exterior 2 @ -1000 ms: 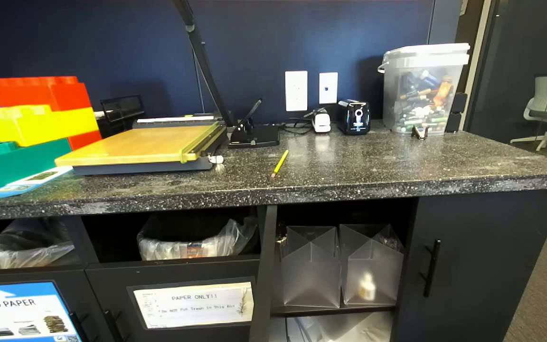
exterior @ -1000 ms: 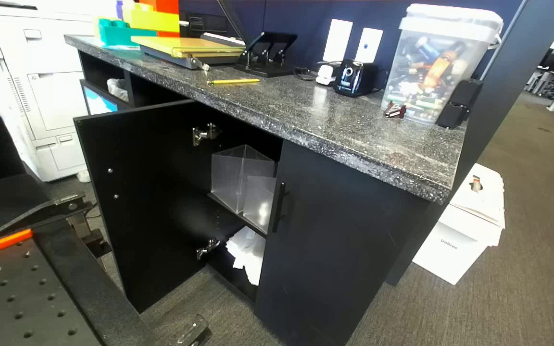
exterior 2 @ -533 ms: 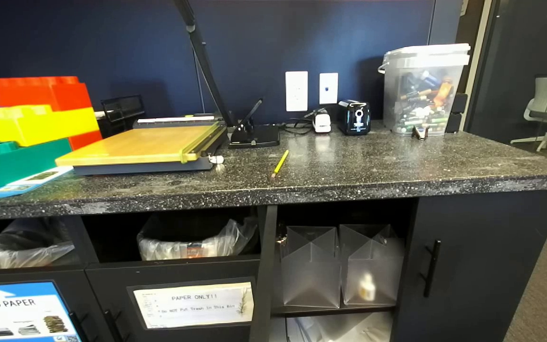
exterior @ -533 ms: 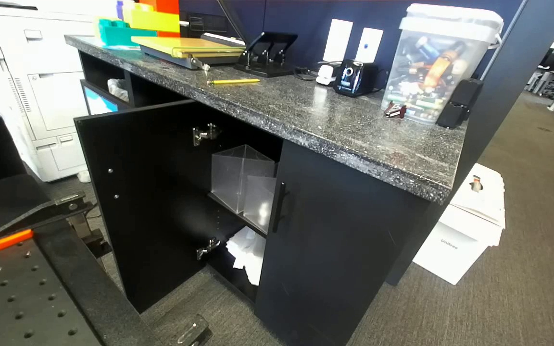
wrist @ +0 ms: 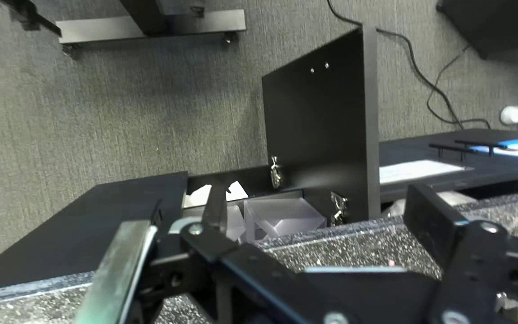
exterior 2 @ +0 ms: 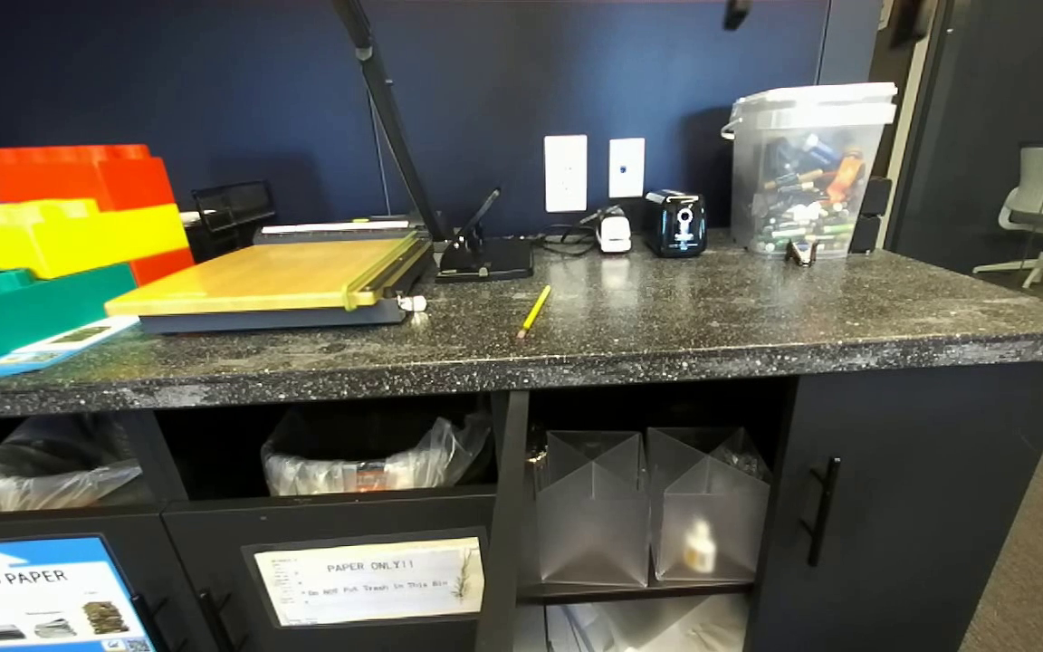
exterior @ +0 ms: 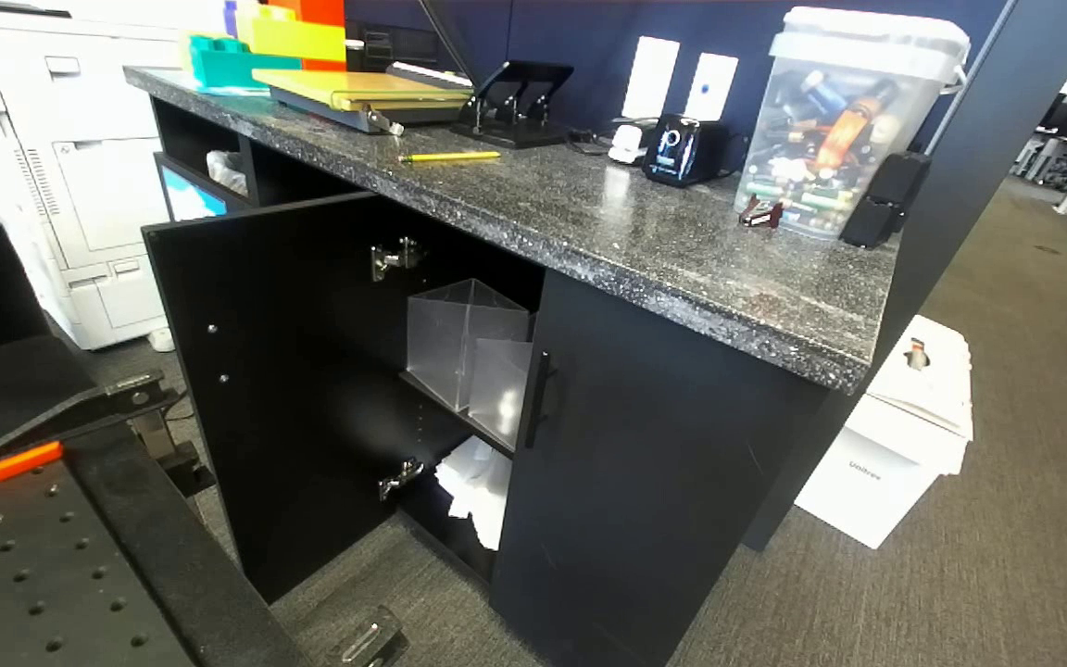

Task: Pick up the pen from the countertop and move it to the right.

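Note:
The pen is a thin yellow pencil (exterior 2: 534, 312) lying on the dark speckled countertop (exterior 2: 666, 317), and it also shows in an exterior view (exterior: 449, 157). In the wrist view only its small pink end (wrist: 391, 263) peeks out past the gripper's body. My gripper (wrist: 322, 211) has its black fingers wide apart, with nothing between them; the countertop (wrist: 353, 249) edge shows behind. In an exterior view two blurred dark tips of the gripper (exterior 2: 823, 16) enter at the top edge, above and right of the pencil, well apart from it.
A yellow-topped paper cutter (exterior 2: 268, 276) and big toy blocks (exterior 2: 78, 235) stand left of the pencil. A black punch (exterior 2: 485, 258), white stapler (exterior 2: 613, 232), black sharpener (exterior 2: 677, 224) and clear bucket (exterior 2: 807, 172) stand behind and right. A cabinet door (exterior: 274, 389) hangs open below.
Two dark gripper tips have come into view at the top of an exterior view. The pencil and the other things have not moved.

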`<state>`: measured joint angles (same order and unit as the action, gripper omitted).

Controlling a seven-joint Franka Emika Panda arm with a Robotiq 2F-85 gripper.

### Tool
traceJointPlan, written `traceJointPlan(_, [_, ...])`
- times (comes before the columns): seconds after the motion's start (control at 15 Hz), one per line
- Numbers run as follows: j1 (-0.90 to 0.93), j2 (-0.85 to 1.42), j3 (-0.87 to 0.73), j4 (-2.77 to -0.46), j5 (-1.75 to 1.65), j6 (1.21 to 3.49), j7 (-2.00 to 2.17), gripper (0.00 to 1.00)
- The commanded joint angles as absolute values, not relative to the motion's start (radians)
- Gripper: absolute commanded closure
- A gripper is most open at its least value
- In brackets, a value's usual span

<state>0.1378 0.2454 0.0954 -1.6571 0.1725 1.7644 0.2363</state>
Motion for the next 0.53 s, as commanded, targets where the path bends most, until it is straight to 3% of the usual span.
traceJointPlan(0.0, [0.176,0.467,0.108,-1.418,0.204,1.852,0.366,0.0])
traceJointPlan(0.47, [0.279,0.832,0.087,-1.067,0.165,2.087,0.476,0.0])
